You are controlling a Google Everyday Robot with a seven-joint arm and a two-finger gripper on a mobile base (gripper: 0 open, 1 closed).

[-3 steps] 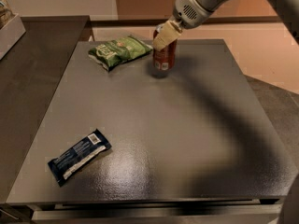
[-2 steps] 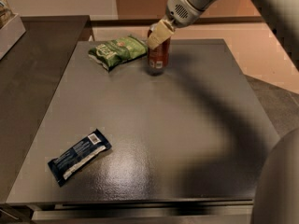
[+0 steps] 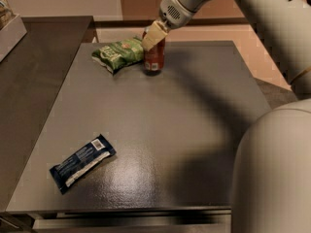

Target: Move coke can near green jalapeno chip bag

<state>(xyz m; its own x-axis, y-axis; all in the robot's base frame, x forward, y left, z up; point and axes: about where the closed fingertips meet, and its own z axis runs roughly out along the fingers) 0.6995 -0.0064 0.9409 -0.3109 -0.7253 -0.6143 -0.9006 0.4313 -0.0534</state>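
Note:
The coke can (image 3: 155, 59), red with a pale patch near its base, stands upright at the far middle of the grey table (image 3: 160, 125). Its left side is right next to the green jalapeno chip bag (image 3: 118, 55), which lies flat just to its left. My gripper (image 3: 152, 41) reaches down from the upper right and is opening around the can's upper part. One beige finger (image 3: 154, 33) covers the can's top; the other finger is hidden behind the can.
A dark blue wrapper with a white stripe (image 3: 81, 162) lies near the table's front left. A darker counter (image 3: 34, 72) adjoins on the left, with a pale tray (image 3: 9, 33) at its far end. My arm's large white body (image 3: 272, 174) fills the right foreground.
My gripper has moved left with the coke can in it, bringing the can from beside the chip bag's right end to partly in front of it. The bag and the blue wrapper have not moved.

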